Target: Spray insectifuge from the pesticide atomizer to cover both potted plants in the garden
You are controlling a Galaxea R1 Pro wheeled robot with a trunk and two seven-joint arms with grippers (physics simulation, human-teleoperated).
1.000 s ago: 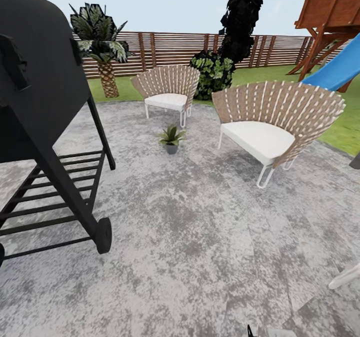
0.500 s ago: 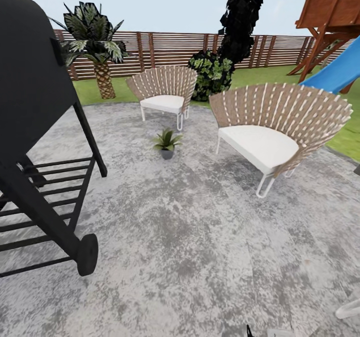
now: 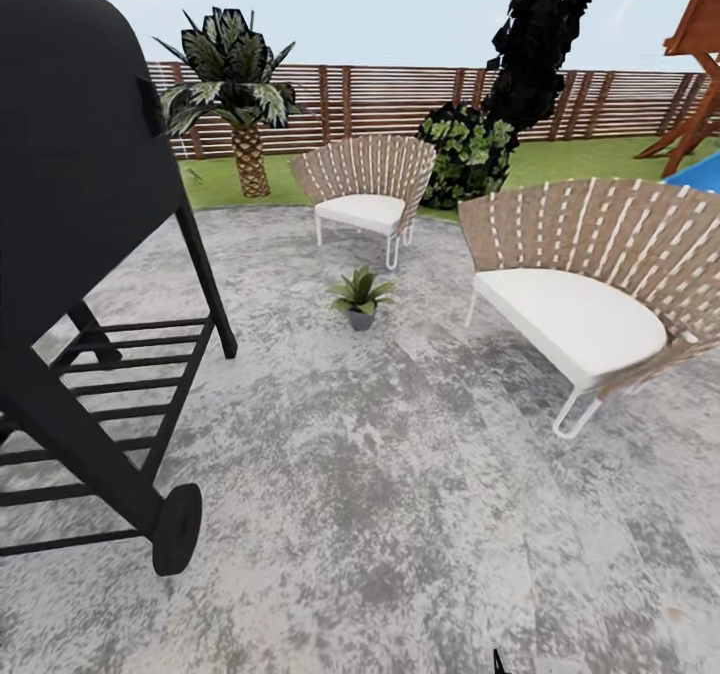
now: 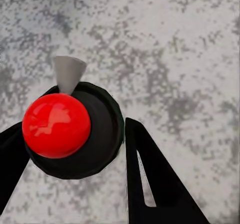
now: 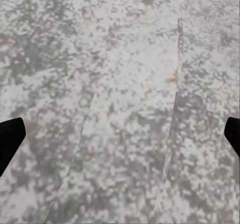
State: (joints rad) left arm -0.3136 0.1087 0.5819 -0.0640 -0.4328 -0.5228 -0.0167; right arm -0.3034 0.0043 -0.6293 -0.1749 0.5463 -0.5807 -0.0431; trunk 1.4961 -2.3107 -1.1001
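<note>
The whole head view swings over the last second: that's the camera turning, so the potted plant (image 3: 360, 296) now sits nearer centre, a sign the robot is lining up on it. The left gripper (image 4: 75, 149) pinches the pesticide atomizer (image 4: 70, 129), red spray head up, over speckled grey patio (image 3: 400, 494). The right gripper (image 5: 120, 134) is spread wide, empty. A black grill (image 3: 80, 254) stands near left, one woven chair at centre behind the plant, another at right, the slatted fence (image 3: 400, 99) behind.
</note>
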